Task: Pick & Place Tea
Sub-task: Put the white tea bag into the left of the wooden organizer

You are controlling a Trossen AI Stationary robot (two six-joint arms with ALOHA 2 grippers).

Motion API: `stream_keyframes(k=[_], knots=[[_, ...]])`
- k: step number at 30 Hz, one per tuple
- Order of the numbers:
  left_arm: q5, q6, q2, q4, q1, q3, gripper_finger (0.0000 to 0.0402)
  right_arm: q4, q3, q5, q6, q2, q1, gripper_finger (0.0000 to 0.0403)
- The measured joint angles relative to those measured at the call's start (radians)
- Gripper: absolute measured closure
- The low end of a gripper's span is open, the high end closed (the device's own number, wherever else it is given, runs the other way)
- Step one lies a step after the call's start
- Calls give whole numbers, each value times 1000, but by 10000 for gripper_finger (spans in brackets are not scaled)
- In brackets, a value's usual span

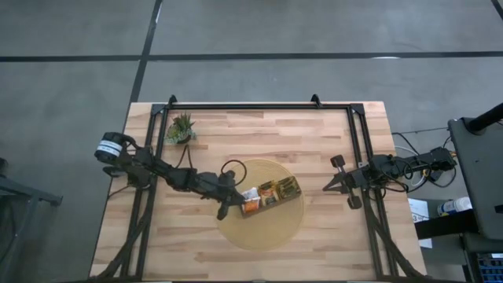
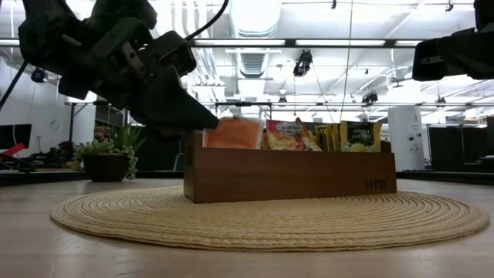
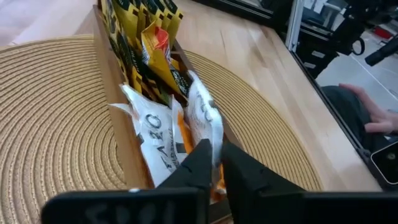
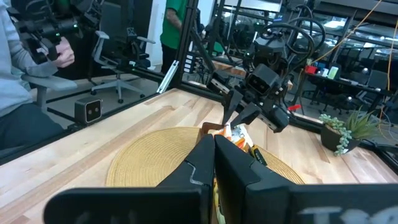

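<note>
The left end effector [image 1: 229,206] is down at the near end of the wooden tray [image 2: 289,176], which sits on a round woven mat [image 1: 263,206] in the middle of the surface [image 1: 259,134]. From the left wrist view, its two dark fingers [image 3: 193,163] are almost together, nipping the edge of a white-and-orange tea sachet [image 3: 202,118] that stands at that end of the tray. Whether the pinch is firm or just letting go, I cannot tell. Beside that sachet another white one [image 3: 149,134] leans at a tilt in the same end compartment, and further along the tray the yellow sachets [image 3: 140,31] stand upright in a packed row.

From the low view, an orange sachet [image 2: 234,133] pokes up above the tray wall right at the tip of the left end effector, with more sachets showing above the rim toward the far end.

The right end effector [image 1: 338,182] waits well apart from the tray, out near the right side of the surface, fingers [image 4: 202,155] pressed together and carrying nothing.

A small potted plant [image 1: 181,128] stands at the back left corner of the surface. A person's hand [image 3: 373,112] shows beyond the surface edge.
</note>
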Motion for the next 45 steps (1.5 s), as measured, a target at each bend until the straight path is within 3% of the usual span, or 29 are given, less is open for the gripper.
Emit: stream_keyframes(k=[13,27,45], knots=[[-1,-34,-33,2,0,0,284,0,0,0,0,0,0,394],[-1,-86,-93,-74,-3,0,322,0,0,0,0,0,0,394],[-50,-103,-92,-114,-19,9,323,0,0,0,0,0,0,394]])
